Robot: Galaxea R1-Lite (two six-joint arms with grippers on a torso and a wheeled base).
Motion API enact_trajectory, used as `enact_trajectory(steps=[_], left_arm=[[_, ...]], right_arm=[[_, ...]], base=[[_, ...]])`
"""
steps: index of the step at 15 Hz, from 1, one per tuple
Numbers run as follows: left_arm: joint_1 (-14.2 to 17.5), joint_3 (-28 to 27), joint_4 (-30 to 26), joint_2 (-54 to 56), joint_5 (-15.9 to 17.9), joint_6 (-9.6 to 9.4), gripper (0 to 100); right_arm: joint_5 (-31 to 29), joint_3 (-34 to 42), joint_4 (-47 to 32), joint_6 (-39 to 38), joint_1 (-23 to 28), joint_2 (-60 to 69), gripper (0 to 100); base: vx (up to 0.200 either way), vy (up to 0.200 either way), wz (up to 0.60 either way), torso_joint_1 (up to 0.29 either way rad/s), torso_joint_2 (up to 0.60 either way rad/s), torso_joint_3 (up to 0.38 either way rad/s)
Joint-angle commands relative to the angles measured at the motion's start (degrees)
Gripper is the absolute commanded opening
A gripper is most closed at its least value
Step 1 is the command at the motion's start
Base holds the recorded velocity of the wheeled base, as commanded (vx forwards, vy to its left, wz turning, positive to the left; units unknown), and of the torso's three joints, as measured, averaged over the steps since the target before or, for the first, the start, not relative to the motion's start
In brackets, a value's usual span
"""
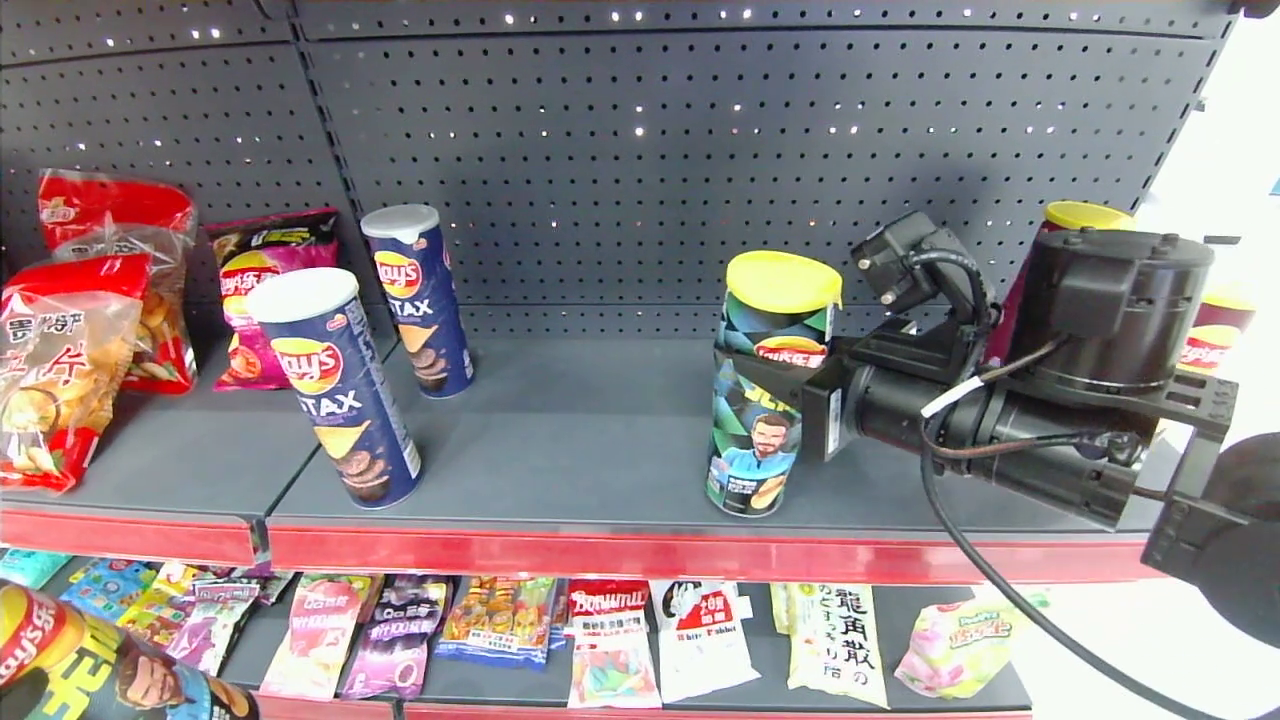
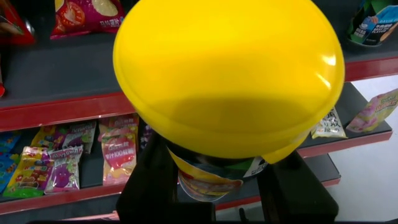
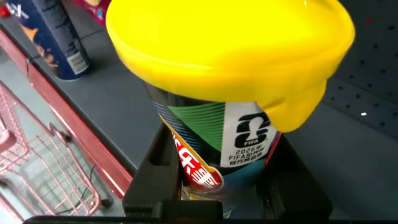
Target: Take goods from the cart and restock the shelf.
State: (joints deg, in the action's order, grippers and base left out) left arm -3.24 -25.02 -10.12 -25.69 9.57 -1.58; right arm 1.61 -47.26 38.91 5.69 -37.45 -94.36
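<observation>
**Item:** can (image 1: 745, 460), a tall narrow tube with a printed wall and a yellow lid (image 1: 783, 280).

**Location:** We found it upright on the upper shelf (image 1: 600, 430), close to the red front edge. It stood well apart from the two blue cans (image 1: 335, 385) to the left, with the red cans (image 1: 1085, 215) behind the arm. We could not tell whether its base bore fully on the shelf.

**Hold:** The right claw (image 1: 775, 372) was closed on the can's upper body, just under the lid, with a finger on either side.

**Companion item:** A second can (image 1: 70, 650) of the same kind was at the lower left, below the shelf edge. The left claw (image 2: 217, 193) was closed on its body under the lid.

**Source:** The cart (image 3: 37, 162), of pink wire, stood beside the shelf front.

**Handling, as we judged it:**
- The can looked light for its height, so it would tip easily.
- The wall looked stiff enough for a side grip, though a hard squeeze could dent it.
- The surface was glossy, so we expected it to slip in a loose hold.
- The contents were probably brittle, so it should be set down gently, not dropped.
- The lid looked like thin snap-on plastic and overhung the tube, so we would not lift by it.

**Where to grip:** We would hold the round wall, from the middle up to just below the lid. The fingers should sit level and opposite each other.

**Neighbours:** Chip bags (image 1: 60, 370) leaned at the far left of the shelf.
</observation>
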Motion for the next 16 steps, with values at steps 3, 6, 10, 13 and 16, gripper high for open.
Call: enact_trajectory(steps=[3,6,10,13,16], left_arm=[[-0.01,0.05,0.01,0.37,0.01,0.00,0],[-0.01,0.05,0.01,0.37,0.10,0.00,0],[-0.01,0.32,0.01,0.29,0.27,0.00,0],[-0.01,0.49,-0.08,0.29,0.36,0.00,0],[-0.01,0.58,0.01,0.29,0.36,0.00,0]], right_arm=[[-0.03,1.65,0.02,0.20,-0.26,-0.30,0],[-0.03,1.82,0.02,0.20,-0.52,0.40,0],[-0.12,4.02,0.02,0.20,-0.61,0.93,0],[-0.03,3.84,0.11,0.28,-1.40,0.84,0],[-0.20,1.56,0.11,0.46,-0.08,-0.57,0]], base=[[0.000,0.000,0.00,0.000,0.00,0.000],[0.000,0.000,0.00,0.000,0.00,0.000],[0.000,0.000,0.00,0.000,0.00,0.000],[0.000,0.000,0.00,0.000,0.00,0.000],[0.000,0.000,0.00,0.000,0.00,0.000]])
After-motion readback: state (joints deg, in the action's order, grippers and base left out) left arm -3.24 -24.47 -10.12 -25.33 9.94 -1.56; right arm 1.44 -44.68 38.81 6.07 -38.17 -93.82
